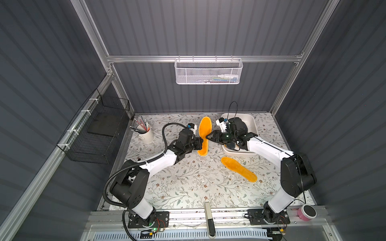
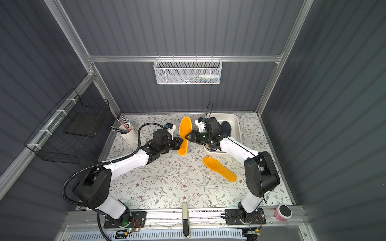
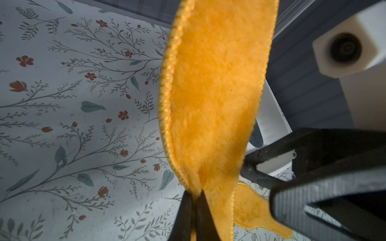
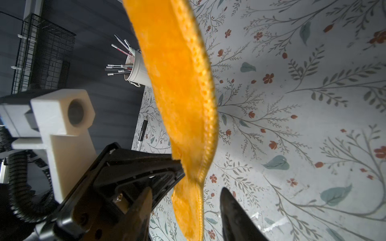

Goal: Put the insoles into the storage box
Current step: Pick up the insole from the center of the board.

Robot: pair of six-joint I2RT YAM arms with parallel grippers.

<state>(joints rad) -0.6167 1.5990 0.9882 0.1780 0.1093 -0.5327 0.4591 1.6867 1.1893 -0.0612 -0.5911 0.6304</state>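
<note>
Left of the storage box, the gripped orange insole runs front-to-back.

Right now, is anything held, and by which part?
The left gripper pinches the raised orange insole by its side edge; the right gripper straddles it, open.

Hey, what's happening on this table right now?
The left tool is clamped on an orange insole, holding it up over the table. The right tool is open with its jaws either side of that insole, seemingly to take it. A second orange insole lies on the table; the storage box holds a dark insole.
</note>
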